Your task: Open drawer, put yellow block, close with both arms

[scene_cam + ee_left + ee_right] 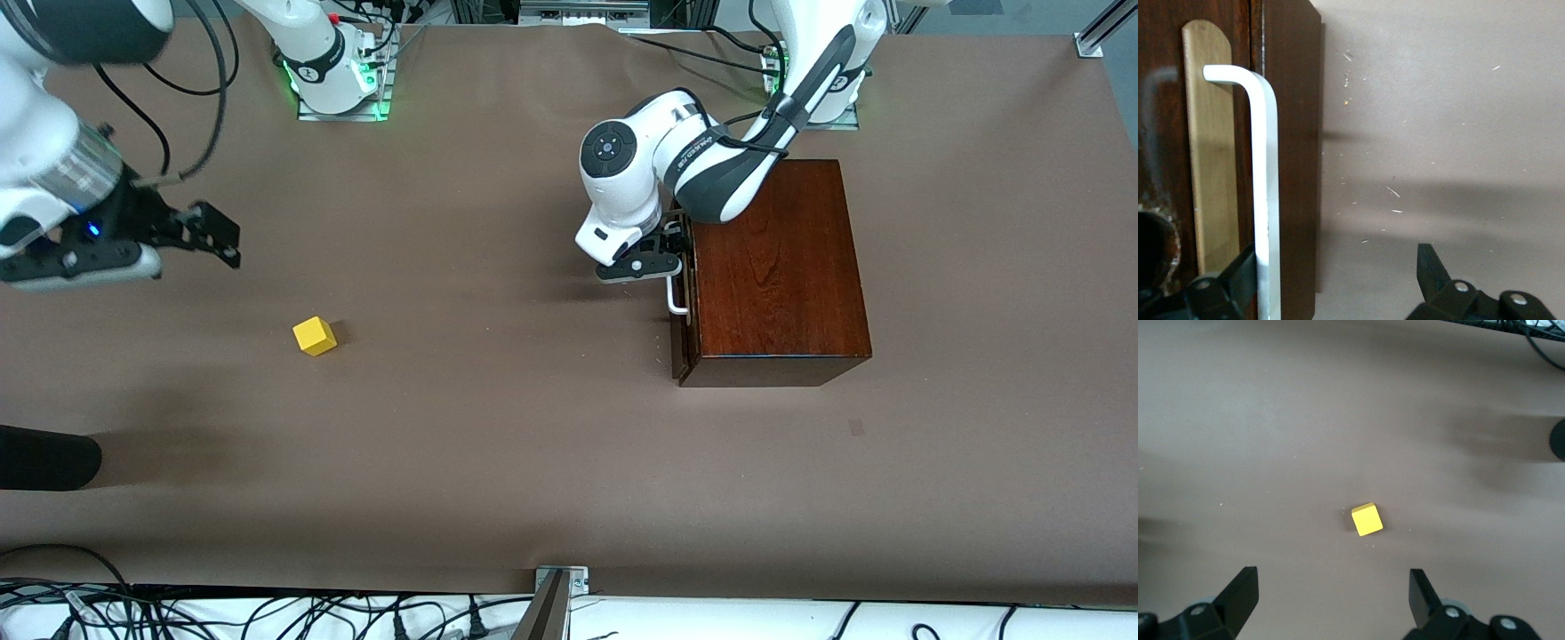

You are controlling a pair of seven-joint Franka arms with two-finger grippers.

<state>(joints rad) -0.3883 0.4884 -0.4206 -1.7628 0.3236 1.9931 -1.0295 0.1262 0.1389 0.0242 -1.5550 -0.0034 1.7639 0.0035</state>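
Nearest the front camera among the task items, the yellow block (315, 336) rests on the brown table (498, 462), well apart from the wooden box (773, 276) and toward the right arm's end of the table. The box stands near the left arm's base. Its drawer (681, 302) appears fully seated, front flush with the box, so the opening step is judged not yet done.

Left gripper (669, 258): positioned at the drawer front, at the white handle (1265, 187). In the left wrist view the handle bar runs lengthwise between the two fingers, touching or just beside one finger (1238, 277), while the other finger stands well apart from it. The jaws are spread and nothing is clamped. The bar's long axis lies parallel to the drawer front, across the jaws' closing line, so closure should trap it.

Right gripper (209, 236): hovering above the table, up from the block and offset from it, jaws fully spread and empty. In the right wrist view the block (1367, 519) sits ahead of the fingers, roughly centred between them.

Relative to the box, the left arm is much the nearer; the right arm is nearer the block.
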